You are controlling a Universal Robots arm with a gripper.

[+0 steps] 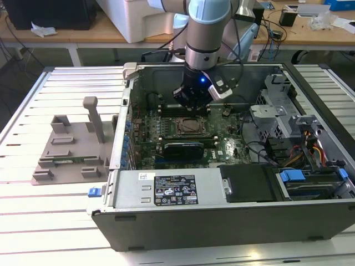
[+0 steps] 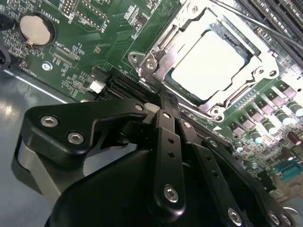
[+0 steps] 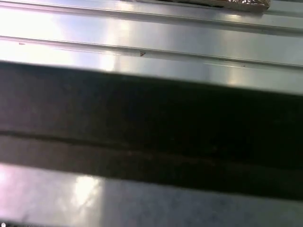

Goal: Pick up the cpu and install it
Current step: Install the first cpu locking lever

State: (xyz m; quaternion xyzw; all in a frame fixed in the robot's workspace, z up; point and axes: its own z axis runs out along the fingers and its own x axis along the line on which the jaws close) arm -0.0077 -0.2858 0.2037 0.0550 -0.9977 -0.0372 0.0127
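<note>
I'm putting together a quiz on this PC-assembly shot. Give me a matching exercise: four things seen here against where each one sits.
Things:
1. cpu
2. gripper
3. grey fixture tray
4. coin battery

Places:
A. on the slatted table, outside the case on the exterior view's left
B. lying in the socket frame on the motherboard
C. over the motherboard, inside the open case
D. on the green board, away from the socket

Pairs: 1-B, 2-C, 3-A, 4-D

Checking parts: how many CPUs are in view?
1. The CPU sits in the motherboard socket, just ahead of the gripper. Others may be hidden.
</note>
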